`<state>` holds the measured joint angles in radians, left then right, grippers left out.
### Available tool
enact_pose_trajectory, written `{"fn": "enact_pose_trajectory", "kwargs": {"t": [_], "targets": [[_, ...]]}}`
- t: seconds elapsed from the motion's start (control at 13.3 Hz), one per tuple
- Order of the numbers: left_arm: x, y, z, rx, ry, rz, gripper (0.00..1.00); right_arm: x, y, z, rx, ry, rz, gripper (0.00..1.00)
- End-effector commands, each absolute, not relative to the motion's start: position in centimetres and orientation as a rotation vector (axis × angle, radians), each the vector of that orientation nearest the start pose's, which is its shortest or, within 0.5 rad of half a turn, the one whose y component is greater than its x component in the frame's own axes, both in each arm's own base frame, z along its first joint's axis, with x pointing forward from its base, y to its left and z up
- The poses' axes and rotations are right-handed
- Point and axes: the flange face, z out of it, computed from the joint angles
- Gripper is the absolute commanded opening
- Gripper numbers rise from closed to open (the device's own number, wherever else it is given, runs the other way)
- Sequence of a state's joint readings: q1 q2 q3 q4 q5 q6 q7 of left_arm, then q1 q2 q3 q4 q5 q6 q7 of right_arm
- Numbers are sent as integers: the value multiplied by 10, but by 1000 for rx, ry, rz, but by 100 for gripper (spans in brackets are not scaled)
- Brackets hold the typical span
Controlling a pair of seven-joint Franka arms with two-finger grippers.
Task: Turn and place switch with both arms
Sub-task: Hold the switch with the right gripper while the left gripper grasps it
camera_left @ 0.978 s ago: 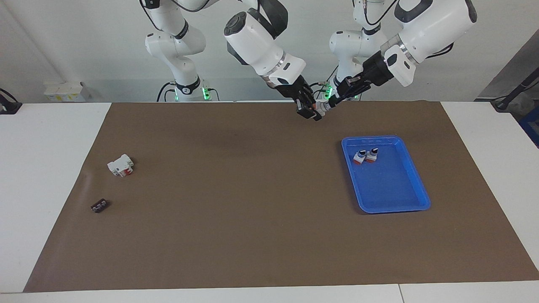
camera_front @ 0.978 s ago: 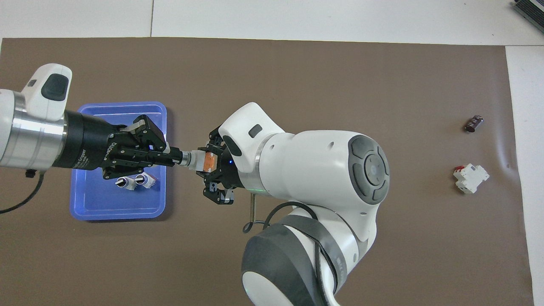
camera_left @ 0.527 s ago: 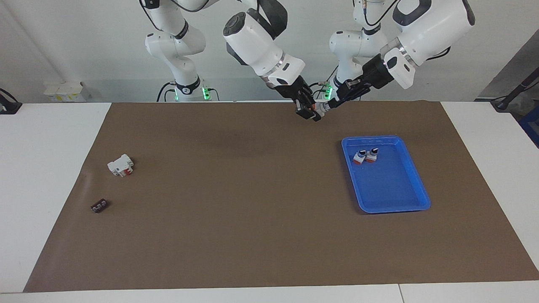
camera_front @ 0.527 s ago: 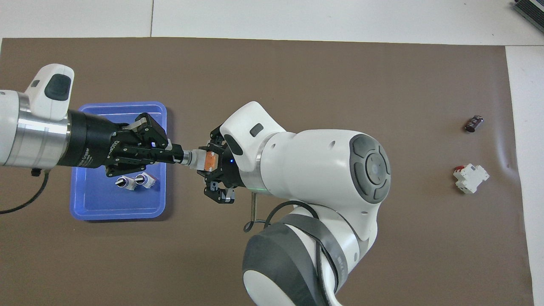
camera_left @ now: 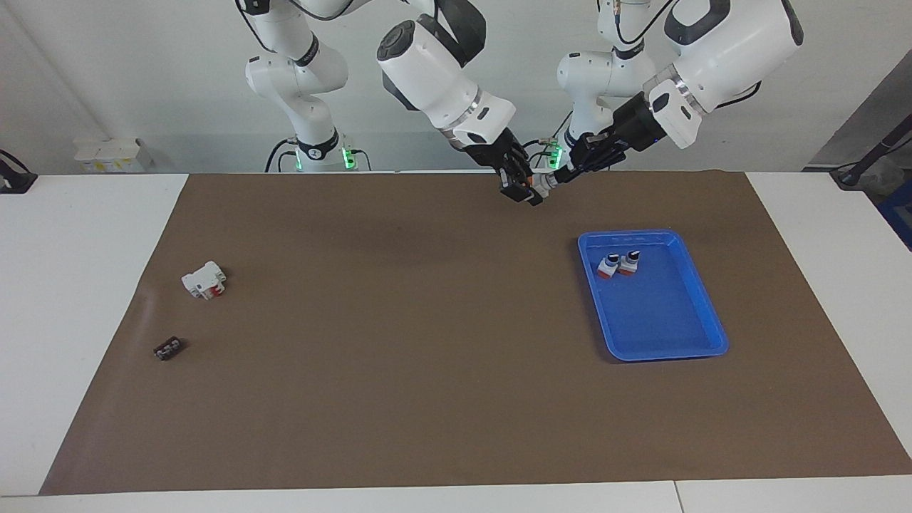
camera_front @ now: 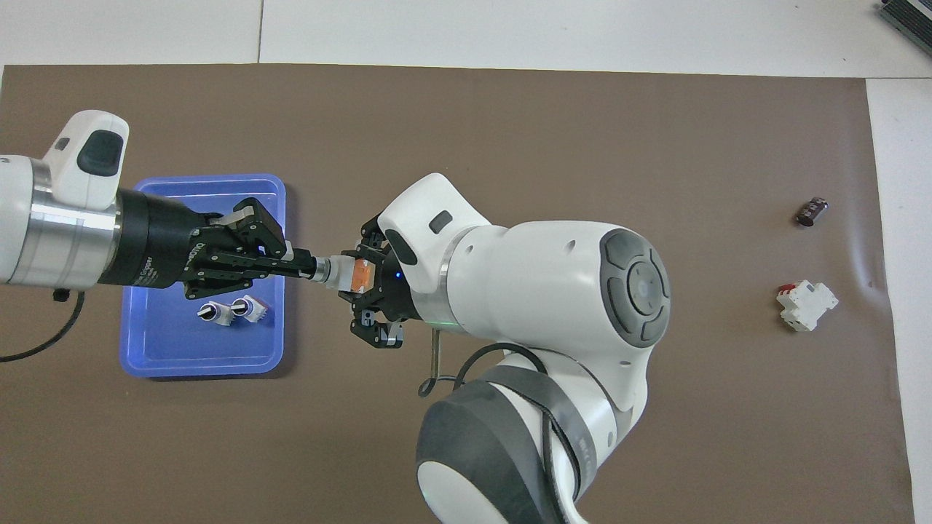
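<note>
Orange end block of the switch (camera_front: 348, 274) sat clamped in the right gripper (camera_front: 362, 276), which was closed on the white body and held it up in the air over the brown mat (camera_left: 399, 356), about midway between the mat's front and back edges. Switch axis lay roughly level, black knob pointing toward the left arm's end of the surface. Left gripper (camera_front: 309, 267) was closed on that knob, fingertips meeting around it at the silver collar; its black body hung partly over the blue tray (camera_front: 145, 356) in the overhead view. Both grippers thus gripped the same switch, one at each end, in the facing view at (camera_left: 539, 187).

Blue tray rested on the mat toward the left arm's end. Two more rotary switches (camera_left: 618, 264) lay in it, side by side and touching, in the part of the tray nearer the robots, knobs up.

Toward the right arm's end of the mat lay a white-and-red block (camera_left: 204, 280), and farther from the robots than it, a small black piece (camera_left: 168, 349), the two apart from each other. White surface (camera_left: 78, 285) showed around the mat.
</note>
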<state>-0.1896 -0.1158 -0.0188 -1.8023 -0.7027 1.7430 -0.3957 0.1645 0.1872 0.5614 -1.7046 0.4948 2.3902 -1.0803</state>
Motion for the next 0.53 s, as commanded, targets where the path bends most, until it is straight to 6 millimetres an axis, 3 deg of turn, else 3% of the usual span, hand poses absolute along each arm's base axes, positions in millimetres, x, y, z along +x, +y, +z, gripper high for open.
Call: {"fn": "enact_pose_trajectory", "kwargs": {"t": [0.0,0.23,0.45], "targets": [[502,-148,614,2425,46,-93,0,498,411,555,-1928,-1741,-790,0],[503,-129,613,2405,-309,35,0,498,410,553,-1931,-1743,-787,0],[503,-129,612,2364,-563,136,0,497,409,550,-1934,-1749,-781,0]]}}
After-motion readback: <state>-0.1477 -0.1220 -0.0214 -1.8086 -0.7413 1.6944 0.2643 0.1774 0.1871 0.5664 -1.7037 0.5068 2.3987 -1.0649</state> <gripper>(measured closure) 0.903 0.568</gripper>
